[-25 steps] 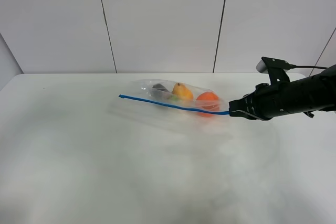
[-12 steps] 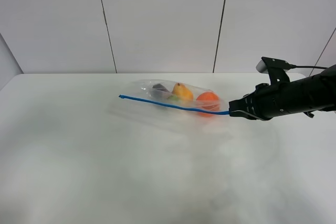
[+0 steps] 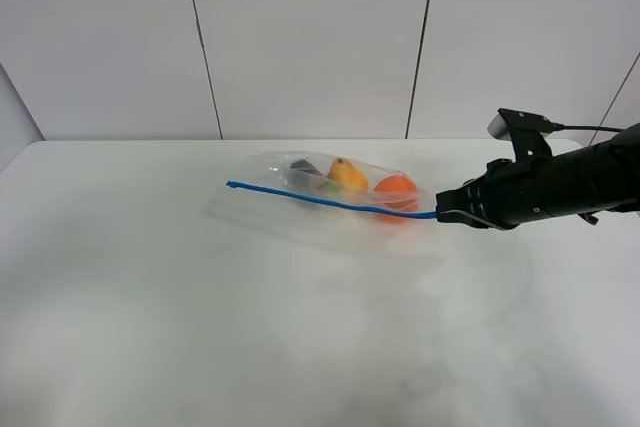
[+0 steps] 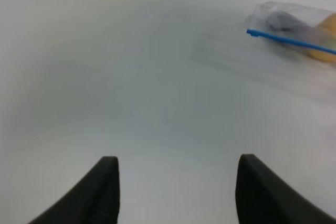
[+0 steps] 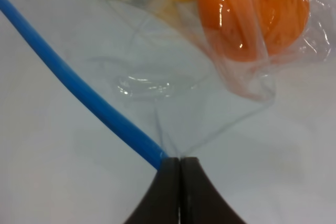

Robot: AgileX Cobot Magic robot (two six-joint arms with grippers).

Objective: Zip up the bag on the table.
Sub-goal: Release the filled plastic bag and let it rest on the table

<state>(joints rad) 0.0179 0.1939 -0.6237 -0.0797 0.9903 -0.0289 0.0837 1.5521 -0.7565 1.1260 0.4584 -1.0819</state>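
Your right gripper (image 5: 179, 167) is pinched tight on the end of the blue zipper strip (image 3: 330, 202) of the bag (image 3: 340, 187), which lies on the white table (image 3: 250, 327) toward its far side. Your left gripper (image 4: 176, 182) hangs over bare tabletop well apart from the bag, jaws spread and holding nothing.
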